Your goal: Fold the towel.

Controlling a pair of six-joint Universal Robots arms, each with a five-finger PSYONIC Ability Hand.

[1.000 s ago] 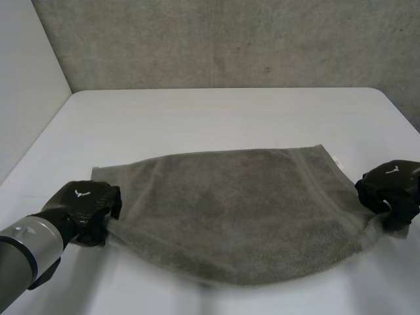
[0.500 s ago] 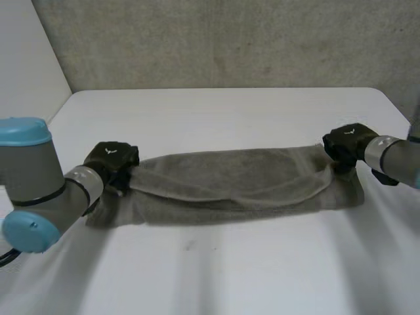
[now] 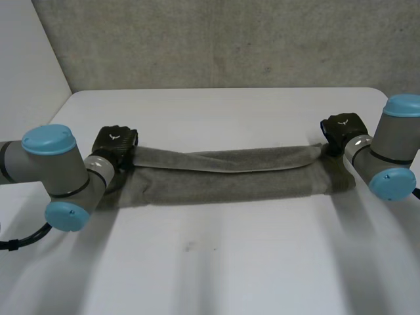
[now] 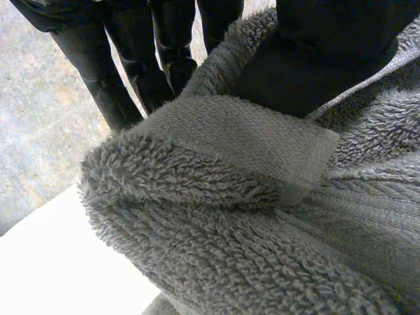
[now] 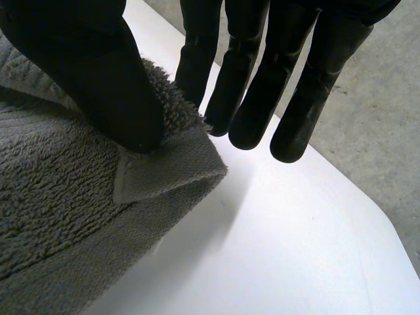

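I have the left hand pinching one hemmed corner of the towel between thumb and fingers, the right hand pinching the opposite corner. It lies doubled across the table; soft, limp and light, I judge, so the corners suit

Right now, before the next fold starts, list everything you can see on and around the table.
towel: one, grey, folded over into a long band across the table's middle
table: one, white, under the towel
wall: one, grey, behind the table's far edge
side panel: one, white, beside the table on the robot's left
left arm: one, grey with light-blue caps, at the towel's left end
right arm: one, grey with light-blue caps, at the towel's right end
left hand: one, black, pinching the towel's left corner
right hand: one, black, pinching the towel's right corner
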